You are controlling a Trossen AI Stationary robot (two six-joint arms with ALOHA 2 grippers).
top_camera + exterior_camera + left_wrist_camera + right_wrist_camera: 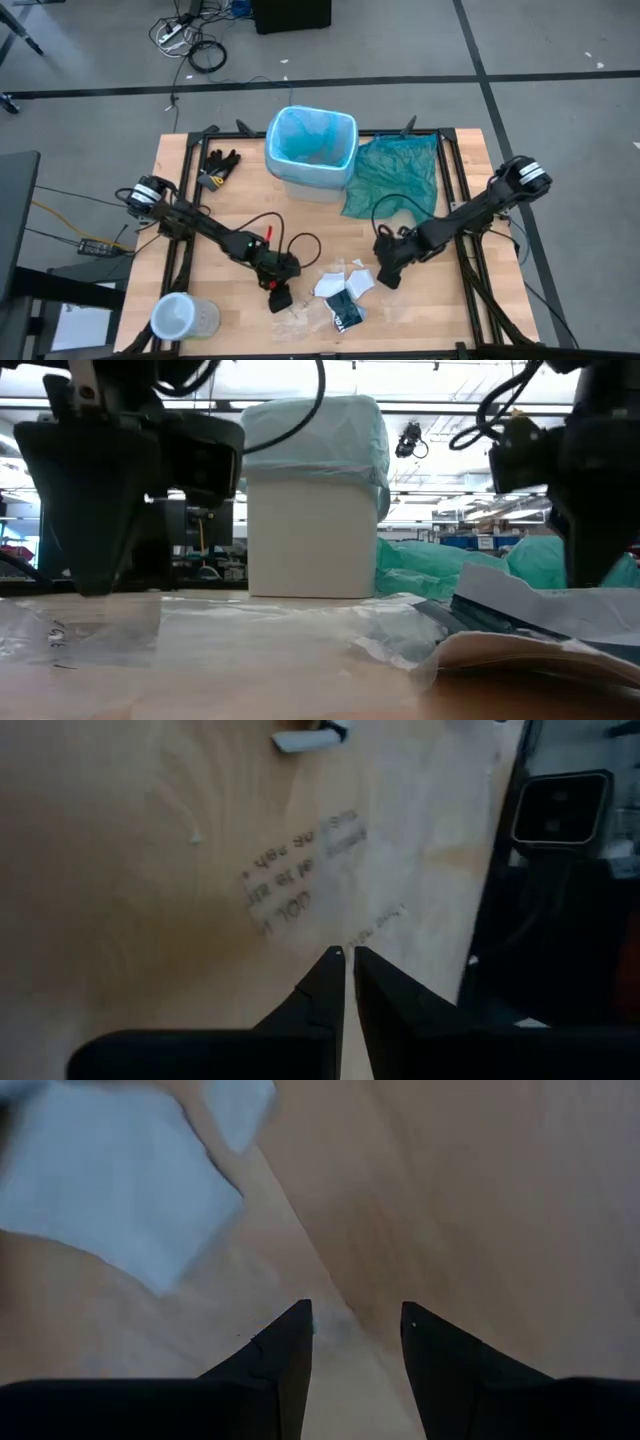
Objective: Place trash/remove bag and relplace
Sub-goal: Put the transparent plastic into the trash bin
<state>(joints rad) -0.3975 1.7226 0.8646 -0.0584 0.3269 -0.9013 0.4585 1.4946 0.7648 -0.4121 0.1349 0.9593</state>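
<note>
The white bin (311, 150) stands at the table's far edge, lined with the light blue bag (312, 135), whose edge is folded over the rim. Trash lies near the near edge: white paper (342, 281), a dark wrapper (346, 313) and a clear plastic sheet (300, 320) with print on it (300, 870). My left gripper (281, 298) (347, 957) points down over the clear sheet, its fingers together with a hairline gap. My right gripper (388, 278) (358, 1312) is open, low over bare wood just right of the white paper (120, 1190). My left gripper comes from above with its tips at the printed clear plastic sheet (352, 920), which lies flat on the table. Whether the tips touch or hold the film, I cannot tell.
A teal-green plastic bag (395, 175) lies crumpled right of the bin. Black gloves (221, 163) lie left of it. A clear round container (180, 318) stands at the near left corner. Bare wood lies between the bin and the trash.
</note>
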